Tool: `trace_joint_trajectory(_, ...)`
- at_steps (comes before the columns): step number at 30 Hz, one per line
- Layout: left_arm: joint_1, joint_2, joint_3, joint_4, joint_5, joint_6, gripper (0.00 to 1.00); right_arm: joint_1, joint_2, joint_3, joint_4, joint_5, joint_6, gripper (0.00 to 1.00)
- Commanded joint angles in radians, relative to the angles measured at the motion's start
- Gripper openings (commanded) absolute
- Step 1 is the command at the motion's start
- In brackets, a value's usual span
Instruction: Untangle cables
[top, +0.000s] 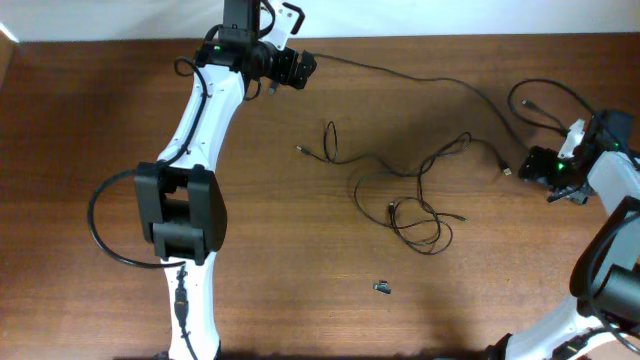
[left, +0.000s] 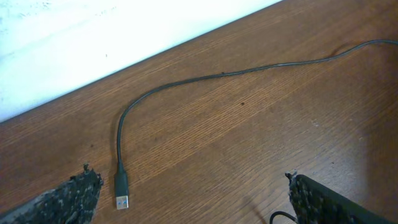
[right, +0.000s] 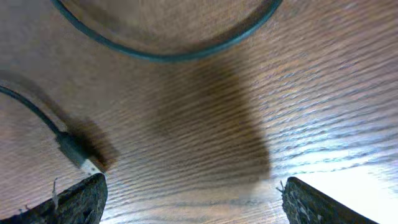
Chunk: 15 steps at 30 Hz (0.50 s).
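Several thin black cables lie on the wooden table. One long cable (top: 440, 82) runs from my left gripper (top: 300, 68) at the back to my right gripper (top: 526, 168). A loose tangle of cables (top: 405, 195) lies mid-table. In the left wrist view the long cable's USB plug (left: 122, 194) rests on the wood just inside the left finger, and the gripper (left: 193, 202) is open and holds nothing. In the right wrist view a plug (right: 78, 152) lies just beyond the left fingertip (right: 78, 199) of the open, empty gripper (right: 193, 199).
A further cable loop (top: 545, 100) curls at the back right, close to the right arm, and shows as an arc (right: 168, 55) in the right wrist view. A small dark stubby piece (top: 383, 288) lies near the front. The table's back edge meets a white wall (left: 93, 37).
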Motion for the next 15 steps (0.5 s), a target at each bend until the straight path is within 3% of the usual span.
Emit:
trace_joint_trajectory(1,0.003,-0.002,0.003,0.002,0.018,-0.013,0.99,-0.002,0.038,-0.023,0.014,-0.012,-0.008,0.91)
trace_joint_trajectory(15,0.003,-0.002,0.003,0.002,0.018,-0.013,0.99,-0.002,0.062,-0.062,0.211,0.007,-0.017,0.91)
